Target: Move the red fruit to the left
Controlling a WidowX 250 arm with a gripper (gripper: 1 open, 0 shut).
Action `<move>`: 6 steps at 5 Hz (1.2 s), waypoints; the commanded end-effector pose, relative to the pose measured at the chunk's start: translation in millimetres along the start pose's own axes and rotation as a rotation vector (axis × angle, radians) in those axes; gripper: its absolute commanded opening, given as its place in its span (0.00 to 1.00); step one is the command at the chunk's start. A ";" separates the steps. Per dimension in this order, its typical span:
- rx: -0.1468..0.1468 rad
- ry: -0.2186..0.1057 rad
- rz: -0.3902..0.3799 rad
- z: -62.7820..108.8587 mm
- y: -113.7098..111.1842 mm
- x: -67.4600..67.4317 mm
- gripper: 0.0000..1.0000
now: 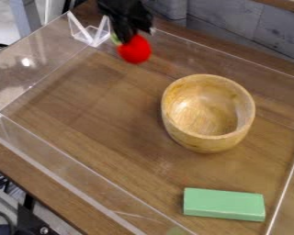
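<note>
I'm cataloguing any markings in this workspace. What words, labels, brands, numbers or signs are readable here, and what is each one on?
No readable text anywhere in the view.
Green block: no lettering visible.
Wooden bowl: none visible.
Red fruit: none visible, though it is blurred.
</note>
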State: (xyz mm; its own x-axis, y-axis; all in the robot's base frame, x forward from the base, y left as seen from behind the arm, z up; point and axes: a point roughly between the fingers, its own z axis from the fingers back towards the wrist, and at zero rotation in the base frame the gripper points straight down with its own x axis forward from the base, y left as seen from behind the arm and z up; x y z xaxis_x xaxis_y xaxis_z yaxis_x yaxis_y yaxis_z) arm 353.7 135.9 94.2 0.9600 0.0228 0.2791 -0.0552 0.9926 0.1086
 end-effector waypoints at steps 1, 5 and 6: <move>0.078 -0.013 0.102 -1.5 27.0 11.7 0.00; 0.109 0.085 0.132 -53.7 72.8 9.9 1.00; 0.098 0.101 0.148 -59.4 68.0 6.3 1.00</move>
State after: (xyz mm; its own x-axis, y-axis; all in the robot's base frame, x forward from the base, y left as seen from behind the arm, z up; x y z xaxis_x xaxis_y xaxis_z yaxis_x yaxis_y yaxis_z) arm 368.9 212.9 42.5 0.9659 0.1791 0.1870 -0.2115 0.9624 0.1707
